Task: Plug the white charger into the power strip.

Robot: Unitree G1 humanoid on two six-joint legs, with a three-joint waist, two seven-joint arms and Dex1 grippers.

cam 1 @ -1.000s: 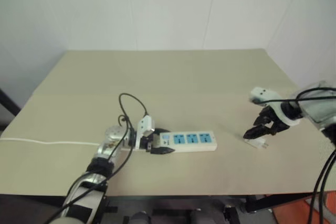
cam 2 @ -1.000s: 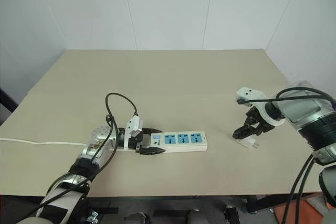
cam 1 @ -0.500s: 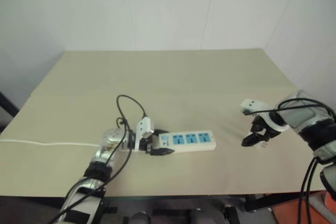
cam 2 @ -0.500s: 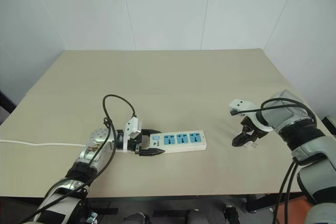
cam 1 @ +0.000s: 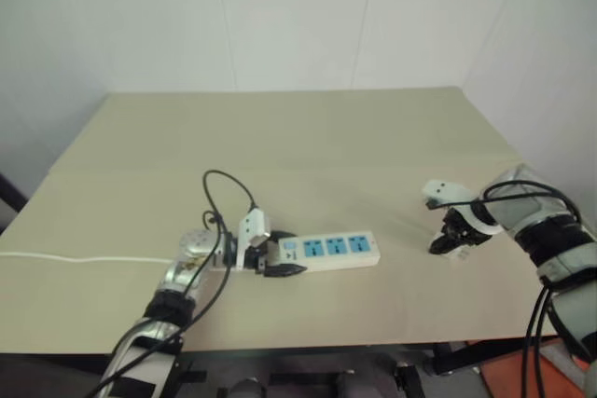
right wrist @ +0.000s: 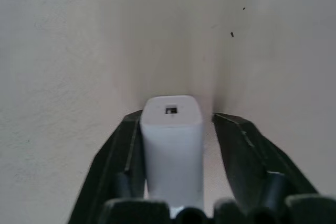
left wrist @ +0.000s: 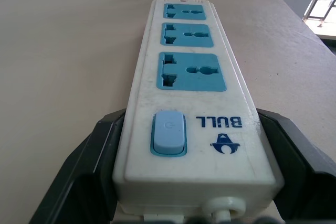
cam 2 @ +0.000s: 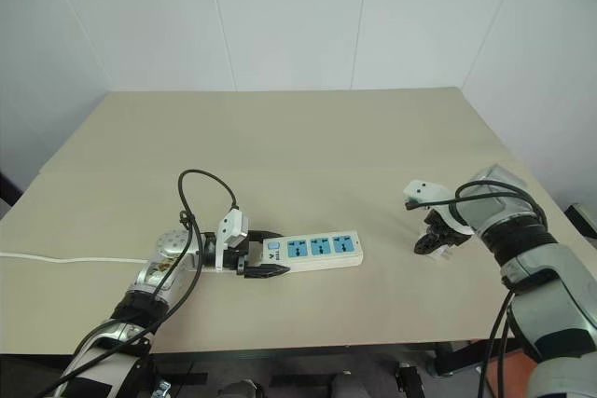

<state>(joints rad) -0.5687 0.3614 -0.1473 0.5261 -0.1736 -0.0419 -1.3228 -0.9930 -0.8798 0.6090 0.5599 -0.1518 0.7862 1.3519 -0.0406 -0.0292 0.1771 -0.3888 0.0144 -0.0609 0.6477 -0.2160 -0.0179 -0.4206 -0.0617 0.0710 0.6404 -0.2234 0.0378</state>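
Charger sitting between my right jaws, strip lying well off to their left

The charger is resting on the worktop near its right edge, and my right jaws are straddling it from above, one finger touching it, the other just clear. The strip is lying left of it, its long axis pointing toward the charger. My left jaws are clamping the strip's switch end, so my right arm is the nearer one for carrying the charger over.

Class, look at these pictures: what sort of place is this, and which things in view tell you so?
Probably a plain indoor test room or lab: bare white walls, a beige table carrying just a power strip and a white charger, with cabled robot arms working over it.
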